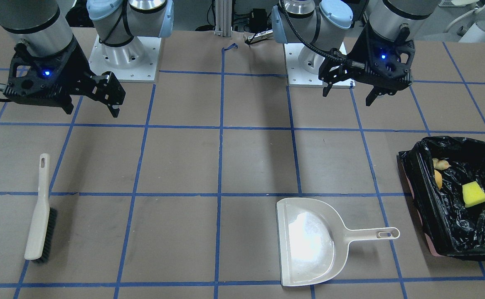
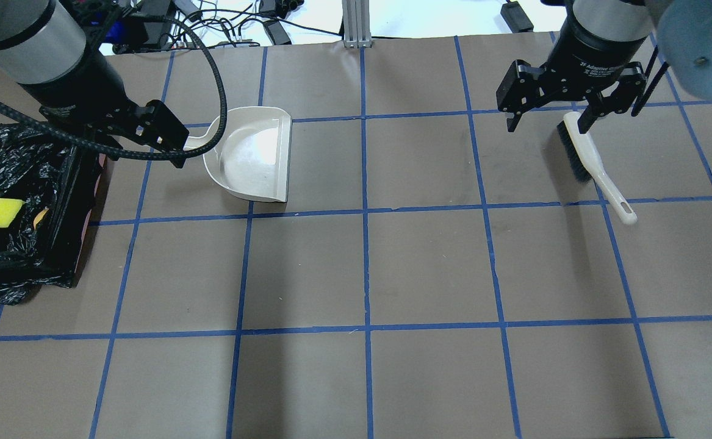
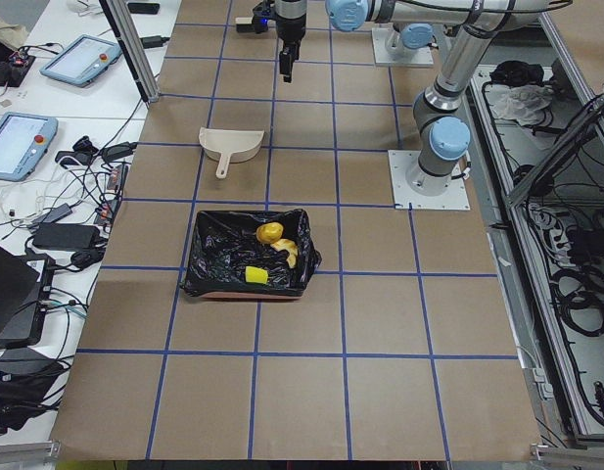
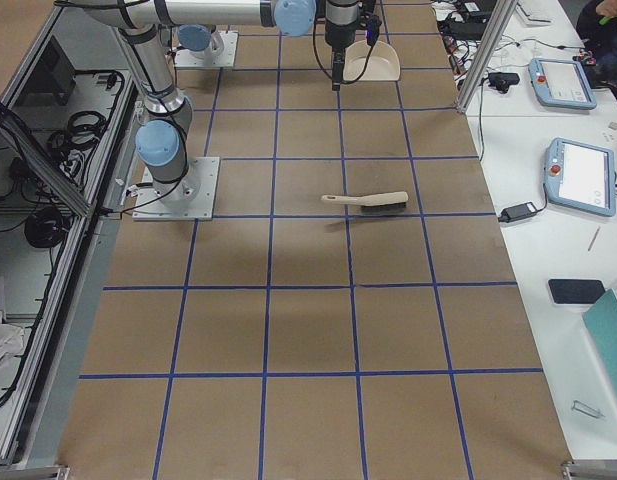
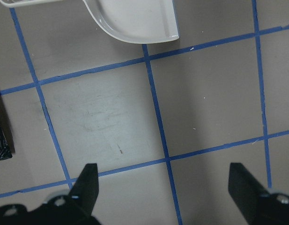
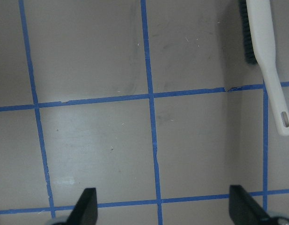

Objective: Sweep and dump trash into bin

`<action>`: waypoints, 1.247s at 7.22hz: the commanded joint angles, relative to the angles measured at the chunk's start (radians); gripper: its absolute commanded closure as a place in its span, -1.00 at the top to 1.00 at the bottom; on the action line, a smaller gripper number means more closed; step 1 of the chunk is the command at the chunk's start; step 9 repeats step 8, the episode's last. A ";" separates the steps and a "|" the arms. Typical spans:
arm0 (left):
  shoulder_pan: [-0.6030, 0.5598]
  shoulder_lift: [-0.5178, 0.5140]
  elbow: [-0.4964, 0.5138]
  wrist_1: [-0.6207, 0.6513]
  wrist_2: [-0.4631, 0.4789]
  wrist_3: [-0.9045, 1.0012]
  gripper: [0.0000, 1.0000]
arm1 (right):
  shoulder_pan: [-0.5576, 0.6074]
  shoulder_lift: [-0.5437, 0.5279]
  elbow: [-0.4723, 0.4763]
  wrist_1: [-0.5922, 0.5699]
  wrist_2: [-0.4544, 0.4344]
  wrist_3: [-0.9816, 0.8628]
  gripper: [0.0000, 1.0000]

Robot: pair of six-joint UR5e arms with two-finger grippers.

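Observation:
The bin (image 1: pixel 417 207), a pinkish tray lined with a black bag, holds the yellow sponge piece (image 1: pixel 474 194), the golden potato (image 1: pixel 438 179) and the pale melon-like slice (image 1: pixel 441 164). In the overhead view the bin (image 2: pixel 69 183) sits at the far left with the sponge (image 2: pixel 2 211) inside. My left gripper (image 1: pixel 347 97) is open and empty, raised above bare table, nearer to me than the beige dustpan (image 1: pixel 308 243). My right gripper (image 1: pixel 92 111) is open and empty, raised above bare table, nearer to me than the beige brush (image 1: pixel 38 211).
The dustpan (image 2: pixel 252 155) lies flat with its handle toward the bin. The brush (image 2: pixel 593 164) lies flat on the robot's right side. Blue tape lines grid the brown table (image 2: pixel 429 268). Both arm bases stand at the robot's edge.

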 commanded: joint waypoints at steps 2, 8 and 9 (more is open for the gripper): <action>-0.030 0.022 -0.004 0.005 0.051 -0.008 1.00 | 0.000 0.000 0.001 0.000 -0.002 0.002 1.00; -0.030 0.033 -0.007 0.008 0.069 0.002 1.00 | 0.000 0.000 0.001 0.000 -0.002 0.000 1.00; -0.030 0.033 -0.007 0.008 0.069 0.002 1.00 | 0.000 0.000 0.001 0.000 -0.002 0.000 1.00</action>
